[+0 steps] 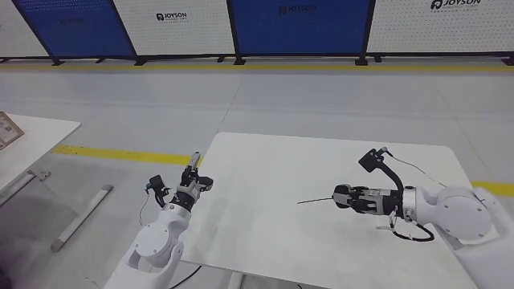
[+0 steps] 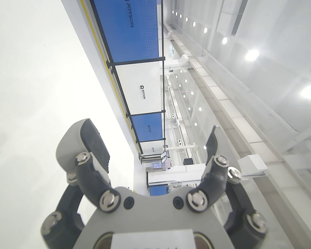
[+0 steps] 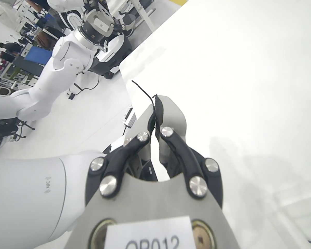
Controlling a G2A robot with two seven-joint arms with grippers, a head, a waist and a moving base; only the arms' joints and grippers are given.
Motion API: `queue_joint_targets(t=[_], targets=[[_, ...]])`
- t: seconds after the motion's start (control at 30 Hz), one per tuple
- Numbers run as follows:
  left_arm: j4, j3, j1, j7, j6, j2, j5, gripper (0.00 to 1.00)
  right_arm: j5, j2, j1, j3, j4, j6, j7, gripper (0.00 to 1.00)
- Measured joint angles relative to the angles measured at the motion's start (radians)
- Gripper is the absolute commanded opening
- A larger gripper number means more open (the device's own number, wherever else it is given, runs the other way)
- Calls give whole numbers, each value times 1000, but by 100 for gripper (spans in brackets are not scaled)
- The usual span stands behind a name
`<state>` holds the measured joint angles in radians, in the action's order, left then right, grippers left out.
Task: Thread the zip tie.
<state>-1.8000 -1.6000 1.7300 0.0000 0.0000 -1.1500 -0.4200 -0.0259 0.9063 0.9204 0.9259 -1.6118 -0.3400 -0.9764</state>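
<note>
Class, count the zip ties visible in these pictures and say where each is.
1. The zip tie is pinched in the right gripper, its free end sticking out above the white table. Others could be hidden.

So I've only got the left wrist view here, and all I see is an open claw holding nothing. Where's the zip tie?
Observer: The right gripper is shut on the zip tie, a thin black strip.
Operator: Is that anywhere near my claw?
Observer: No. In the top view the left gripper stands at the left edge of the table, and the right one is well across the table from it.
Operator: Which way does the strip point?
Observer: Its free end sticks out of the shut fingers toward the left arm's side.
</note>
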Motion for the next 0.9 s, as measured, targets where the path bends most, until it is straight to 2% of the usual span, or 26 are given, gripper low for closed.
queue_joint_targets(t=[0.33,0.5,0.63,0.9], targets=[[0,0,0,0,0,0,0,100,-37,0,19,17,6,0,72,0],[0,0,0,0,0,0,0,100,-80,2,-6,-14,-9,0,58,0],[0,0,0,0,0,0,0,100,-177,-5,-22,-52,-6,0,118,0],[0,0,0,0,0,0,0,100,-181,-6,-27,-64,12,0,142,0]])
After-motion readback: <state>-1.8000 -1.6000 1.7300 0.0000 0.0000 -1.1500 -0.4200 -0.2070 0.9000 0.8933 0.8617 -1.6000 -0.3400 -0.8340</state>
